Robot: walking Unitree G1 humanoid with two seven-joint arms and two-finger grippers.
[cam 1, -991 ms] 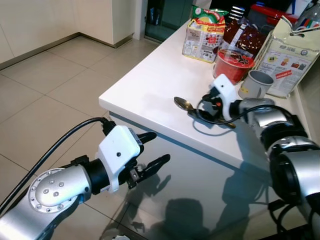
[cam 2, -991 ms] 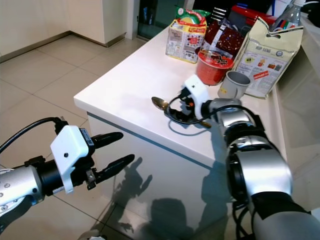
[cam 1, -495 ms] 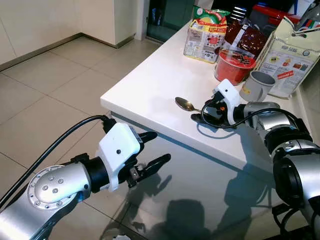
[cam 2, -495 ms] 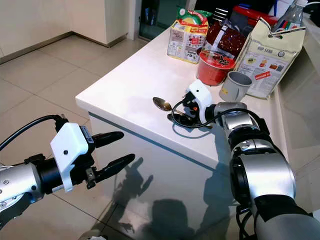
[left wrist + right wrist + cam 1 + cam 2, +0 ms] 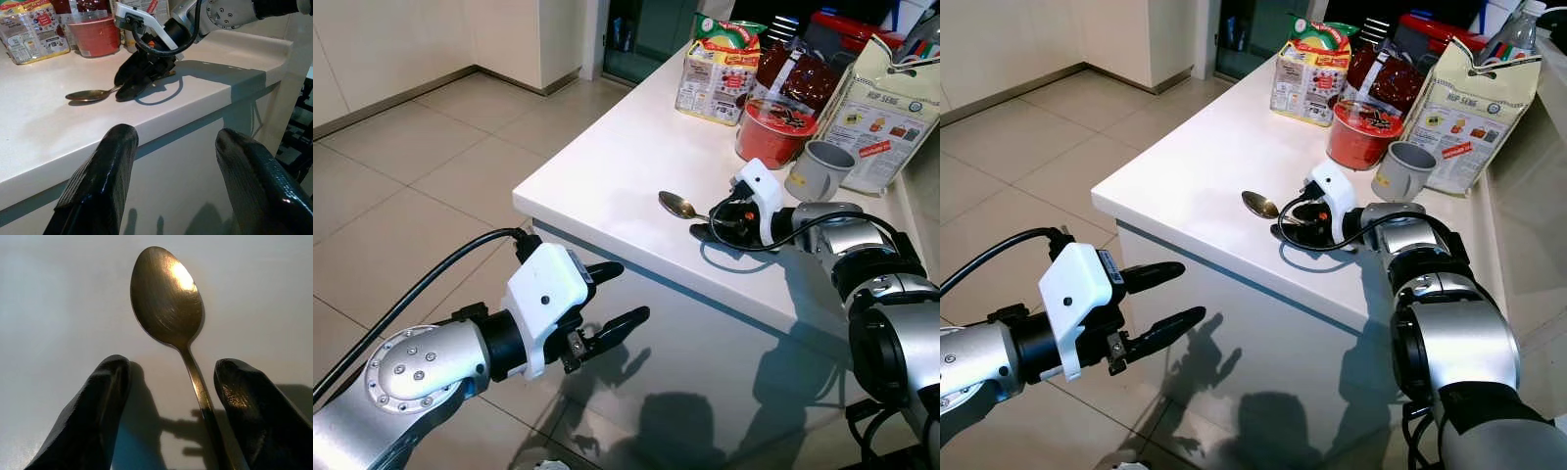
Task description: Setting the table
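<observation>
A metal spoon (image 5: 676, 205) lies on the white table (image 5: 607, 147) near its front edge, bowl pointing left. My right gripper (image 5: 710, 227) rests low on the tabletop over the spoon's handle. In the right wrist view the spoon (image 5: 168, 298) runs between the two black fingers (image 5: 105, 396), and the right gripper (image 5: 173, 369) stands open, with a gap on both sides of the handle. My left gripper (image 5: 626, 291) is open and holds nothing. It hangs in front of the table, below its edge. From the left wrist view, the spoon (image 5: 90, 94) lies beyond the edge.
Behind the spoon stand a red cup (image 5: 773, 127), a grey mug (image 5: 818, 166), a snack pack (image 5: 715, 73), a dark red bag (image 5: 798, 73) and a large paper bag (image 5: 886, 108). Tiled floor (image 5: 401, 186) stretches to the left of the table.
My right gripper has tilted down and settled lower over the spoon's handle. The left arm has barely moved. The camera has shifted slightly.
</observation>
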